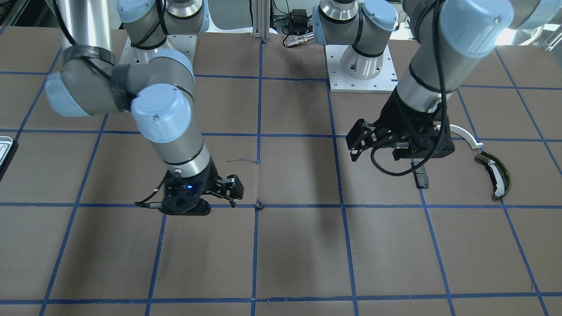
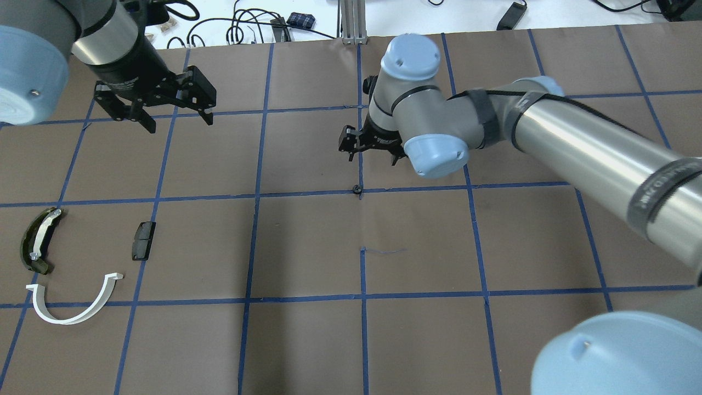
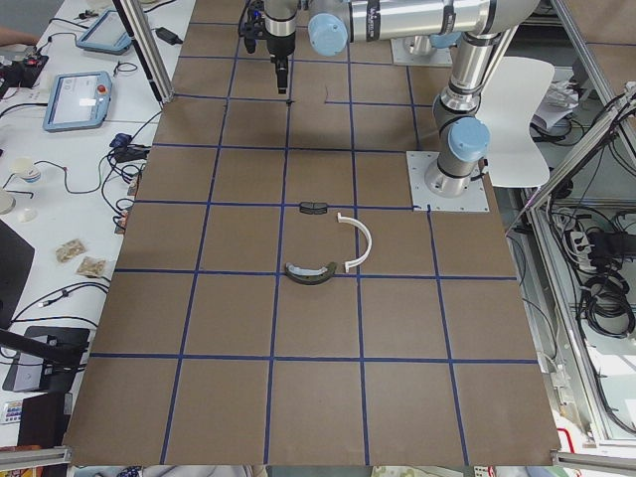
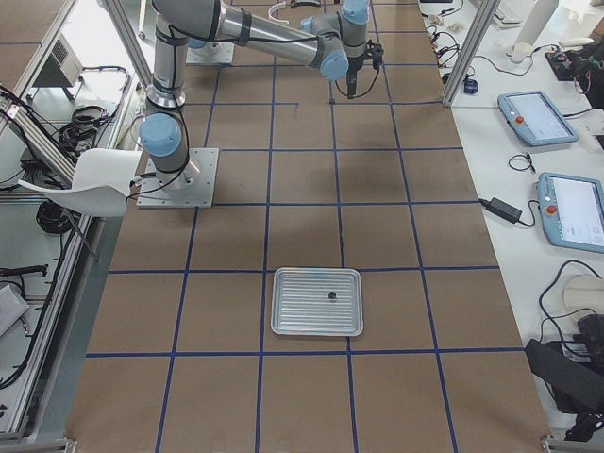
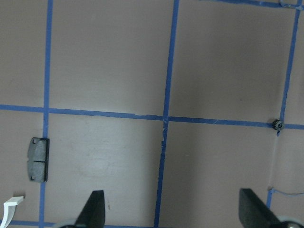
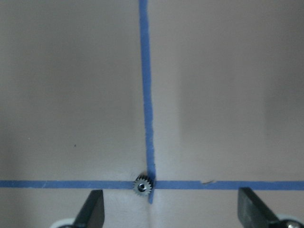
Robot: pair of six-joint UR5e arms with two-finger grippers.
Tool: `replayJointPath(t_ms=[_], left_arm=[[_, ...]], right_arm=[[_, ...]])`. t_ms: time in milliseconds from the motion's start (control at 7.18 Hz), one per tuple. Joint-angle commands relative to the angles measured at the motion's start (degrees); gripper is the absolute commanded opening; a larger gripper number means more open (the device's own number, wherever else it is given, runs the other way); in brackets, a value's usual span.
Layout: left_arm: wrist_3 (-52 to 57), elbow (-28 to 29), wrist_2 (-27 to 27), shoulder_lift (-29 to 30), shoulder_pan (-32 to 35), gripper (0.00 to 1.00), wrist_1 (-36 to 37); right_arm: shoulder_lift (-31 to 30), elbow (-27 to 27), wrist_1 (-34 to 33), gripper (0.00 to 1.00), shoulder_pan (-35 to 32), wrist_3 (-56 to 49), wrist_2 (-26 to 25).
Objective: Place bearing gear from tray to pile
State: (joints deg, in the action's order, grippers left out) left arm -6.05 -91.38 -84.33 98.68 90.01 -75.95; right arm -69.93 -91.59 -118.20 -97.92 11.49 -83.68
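Above the table (image 2: 307, 247), left tool (image 2: 181, 126) and right tool (image 2: 372, 160) both gape empty, gear (image 2: 357, 190) untouched.

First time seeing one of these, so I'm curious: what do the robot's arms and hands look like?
The left arm and right arm are silver tubes with rounded pale blue caps at the joints. Thin black cables run along them. The left gripper and right gripper are black, angular, two-fingered.

Free table (image 6: 71, 95) lies all around the bearing gear (image 6: 143, 185).
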Motion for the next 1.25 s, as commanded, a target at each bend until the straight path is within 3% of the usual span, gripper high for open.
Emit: replayJointPath(t_ms=[0,278,418,696,975,1114], left_arm=[[-9.9,-1.2,-1.6,8.9,8.2,1.0,10.9],[-18.0,-1.5,-4.2,18.0,15.2,1.0,22.0],[-20.6,-2.2,-6.8,21.1,18.9,1.0,23.6],[-21.8,-1.5,-6.7,26.5,21.7,1.0,30.1],[-22.8,-2.3,-6.9,27.5,24.1,1.0,30.1],[-22.7,-2.3,-7.1,27.4,24.2,1.0,29.8]], right_arm=[[-6.7,1.4,9.9,1.0,8.8,-14.0,-4.1],[-10.7,1.3,14.0,1.0,17.6,-26.1,-6.6],[-11.4,1.2,14.6,1.0,23.2,-34.3,-6.6],[-10.9,0.9,14.3,1.0,35.7,-51.1,-6.6],[-6.3,1.4,12.6,1.0,46.4,-67.6,-6.3],[-2.3,1.4,7.2,1.0,50.9,-73.5,-6.3]])
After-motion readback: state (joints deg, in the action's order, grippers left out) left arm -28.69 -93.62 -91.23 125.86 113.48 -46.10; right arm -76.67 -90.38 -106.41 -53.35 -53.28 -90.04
